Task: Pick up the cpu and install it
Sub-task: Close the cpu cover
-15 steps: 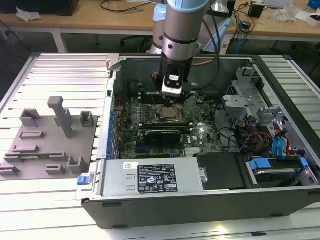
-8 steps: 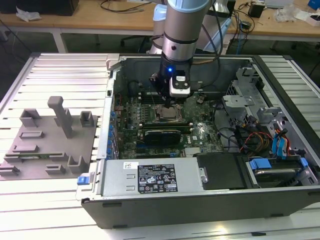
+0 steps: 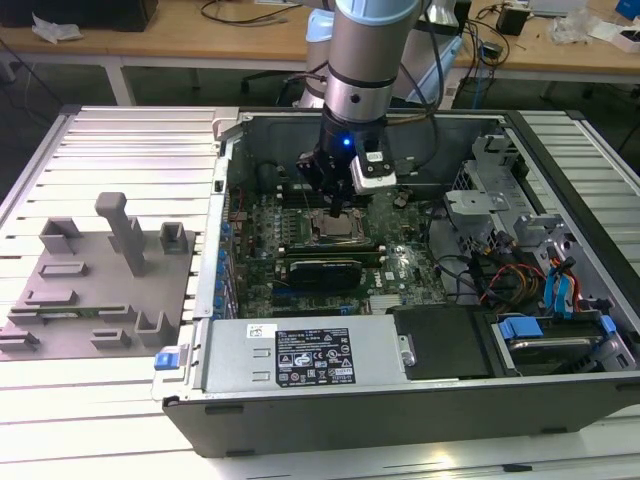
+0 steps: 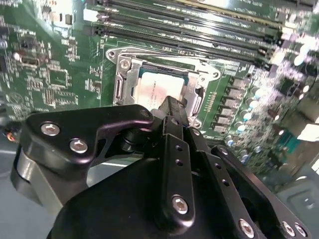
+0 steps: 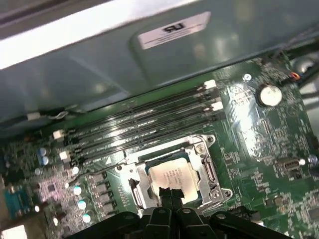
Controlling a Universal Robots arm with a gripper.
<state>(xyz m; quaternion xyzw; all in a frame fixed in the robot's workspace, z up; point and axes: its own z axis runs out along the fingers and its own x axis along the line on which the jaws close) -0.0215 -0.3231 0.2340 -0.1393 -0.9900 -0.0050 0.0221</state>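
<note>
– Exterior view first: where does the cpu (image 3: pixel 344 231) sit?
– Inside the open computer case (image 3: pixel 400 418). It lies flat in the socket frame (image 3: pixel 320 238) near the middle of the motherboard (image 3: pixel 405 270), directly under the arm (image 3: pixel 365 60). The grey fixture blocks (image 3: pixel 100 270) stand well apart on the slatted table (image 3: pixel 120 150), toward the exterior view's left.
– How does the cpu look up close?
– In the first wrist view it is a small, thin square. Its pale silvery-white metal top carries faint dark print, and its edges run parallel to the bright metal frame around it. 4 long memory slots (image 5: pixel 144 124) run beside that frame, on the side toward a labelled metal box (image 5: pixel 149 55).
– And the gripper (image 5: pixel 171 192)?
– Its 2 black fingers (image 5: pixel 163 193) are pressed together, tip against tip, with nothing between them. They hang over the cpu's edge farthest from the memory slots; whether they touch the metal top I cannot tell.
– Does the second wrist view agree?
– Yes. The joined fingertips cover 1 edge of the cpu, and the rest of the silvery top shows inside the frame.
</note>
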